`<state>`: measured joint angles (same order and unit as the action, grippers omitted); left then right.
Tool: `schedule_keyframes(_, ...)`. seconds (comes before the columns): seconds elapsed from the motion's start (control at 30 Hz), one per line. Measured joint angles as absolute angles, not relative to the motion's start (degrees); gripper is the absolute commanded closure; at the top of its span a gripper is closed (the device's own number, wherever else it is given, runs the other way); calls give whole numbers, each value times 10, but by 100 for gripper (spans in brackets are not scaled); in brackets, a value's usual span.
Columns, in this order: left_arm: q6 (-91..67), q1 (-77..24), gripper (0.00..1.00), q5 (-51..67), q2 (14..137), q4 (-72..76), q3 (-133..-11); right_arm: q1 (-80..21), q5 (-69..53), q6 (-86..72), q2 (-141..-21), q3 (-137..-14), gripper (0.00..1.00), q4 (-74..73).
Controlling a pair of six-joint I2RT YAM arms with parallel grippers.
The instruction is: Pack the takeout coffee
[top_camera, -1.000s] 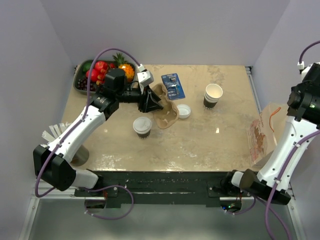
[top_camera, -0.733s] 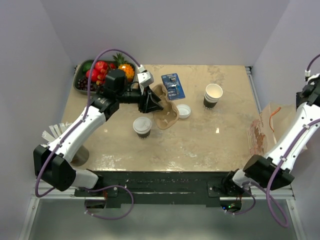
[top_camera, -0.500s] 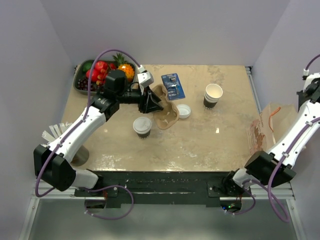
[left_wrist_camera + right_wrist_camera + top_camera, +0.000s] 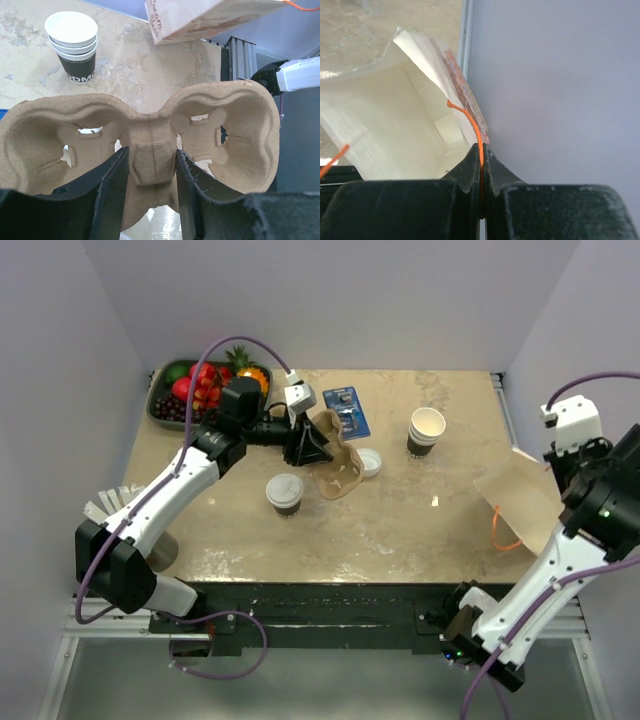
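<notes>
The coffee stands upright on the desk, left of the middle, with its white lid on. Nothing touches it. Just beyond it and a little to its right lies the carrier, close by but apart from the cup.

The left arm reaches across from the near left corner. Its left tool is clamped on the carrier's middle ridge, one finger on each side, with a cup well spreading out to either hand. Both wells hold nothing. Through the holes in the pulp I can see the desk underneath.

Off the right edge of the desk, the right tool is pinched tight together on the orange handle of the bag. The cord runs straight in between the fingertips. The bag hangs over the right edge of the desk, tilted, its mouth gaping and its white inside showing in the wrist view. Its second handle dangles at the near side.

A loose lid lies just right of the carrier. The stack of cups stands further right, towards the back. A blue pack lies behind the carrier, and a fruit tray sits at the far left corner.
</notes>
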<state>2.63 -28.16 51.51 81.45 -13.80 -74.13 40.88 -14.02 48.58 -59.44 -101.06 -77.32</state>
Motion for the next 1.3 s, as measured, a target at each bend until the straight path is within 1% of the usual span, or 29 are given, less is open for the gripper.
schedule_keyframes(0.17, 26, -287, 100, 517, 834, -142, -754, 404, -218, 520, -560, -1004, 100, -783)
schedule_keyframes(0.37, 26, -291, 100, 525, 840, -141, -768, 394, -299, 525, -595, -1004, 100, -784)
schedule_keyframes(0.53, 25, -294, 100, 529, 840, -127, -768, 369, -336, 525, -614, -999, 100, -784)
schedule_keyframes(0.7, 24, -294, 100, 532, 841, -125, -768, 324, -340, 509, -620, -999, 100, -785)
schedule_keyframes(0.8, 22, -294, 100, 533, 846, -120, -768, 299, -339, 495, -635, -1004, 86, -784)
schedule_keyframes(0.83, 21, -294, 100, 533, 849, -119, -769, 293, -338, 489, -640, -1005, 74, -784)
schedule_keyframes(0.87, 20, -294, 100, 533, 854, -117, -771, 287, -338, 484, -648, -1007, 70, -784)
schedule_keyframes(0.93, 19, -294, 100, 532, 863, -115, -775, 280, -340, 471, -664, -1011, 66, -783)
schedule_keyframes(1.07, 12, -294, 100, 530, 879, -115, -783, 276, -340, 456, -698, -1013, 63, -783)
schedule_keyframes(1.23, 12, -294, 100, 526, 895, -119, -806, 276, -337, 445, -742, -1013, 53, -783)
schedule_keyframes(1.3, 13, -295, 100, 525, 899, -121, -814, 276, -335, 446, -760, -1017, 51, -783)
